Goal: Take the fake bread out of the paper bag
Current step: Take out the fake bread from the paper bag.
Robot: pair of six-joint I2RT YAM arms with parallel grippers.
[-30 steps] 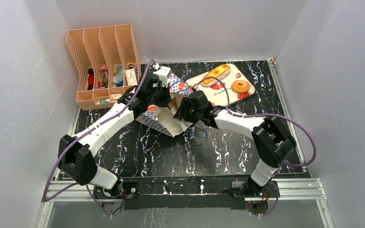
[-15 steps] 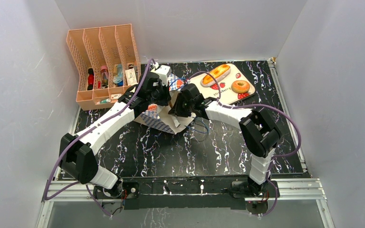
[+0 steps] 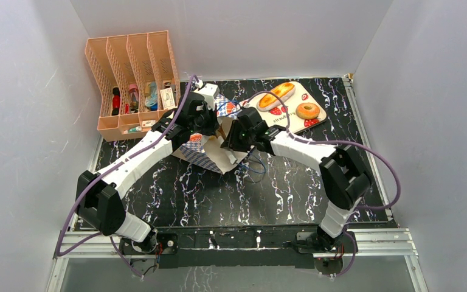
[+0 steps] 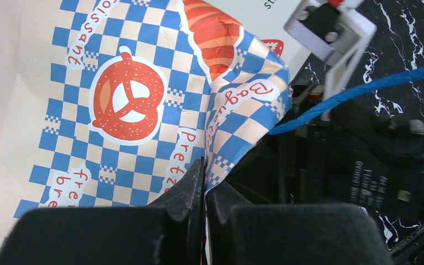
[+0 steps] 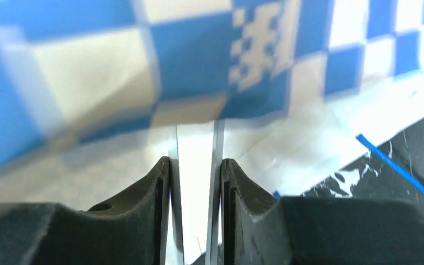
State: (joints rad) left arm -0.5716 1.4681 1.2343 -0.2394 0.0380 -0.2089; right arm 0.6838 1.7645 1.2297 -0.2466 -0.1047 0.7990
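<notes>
The left hand [image 4: 204, 165] is clamped shut on the checkered rim of the paper bag [image 4: 127, 110], which lies slumped on the counter [image 3: 280, 188] between both arms. The bag has blue-and-white checks with a pretzel print. The right hand [image 5: 196, 163] sits at the bag's mouth, fingers narrowly apart with white between them — gripping paper, bread or nothing, I cannot tell.

2 pieces are out on the strawberry-print board [image 3: 292, 121]: the glazed long loaf [image 3: 276, 94] and the ring donut [image 3: 307, 111]. No other piece shows — likely inside the bag.

The step looks like fetching piece 3. Next calls for a sure pinch, then a pull clear of the rim.
</notes>
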